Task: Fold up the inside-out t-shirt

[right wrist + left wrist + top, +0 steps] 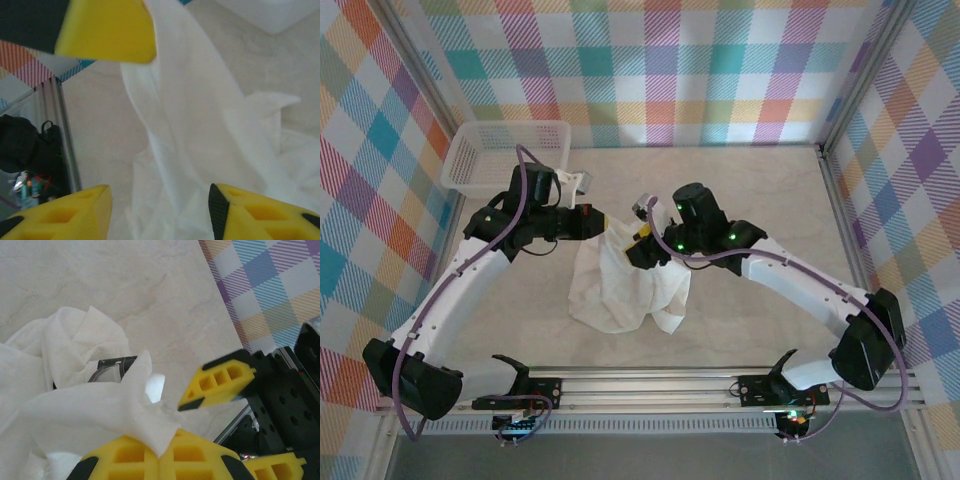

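Spreading across the middle of the pale marbled table point(760, 200), the inside-out t-shirt point(625, 290) lies as a crumpled heap, not yet flat and with no fold made. Its long axis runs from far to near: the far end is drawn up into a peak between the two arms, and the rest trails towards the near edge. A white mesh basket point(505, 155) stands well apart in the far left corner.

The left gripper point(603, 226) comes in from the left and has its yellow pads pressed together on that raised peak, with a corner of cloth pinched between them in the left wrist view. The right gripper point(642, 240) comes from the right and sits just beside it, but the left is closer to the held end. Its fingers are spread, and in its wrist view a hanging band of white fabric passes through the gap between them, touching neither pad as far as I can tell.

The coming move seems to turn on this: the cloth lies directly between the right fingers, hanging just right of the left pinch, so closing there should give a second hold.
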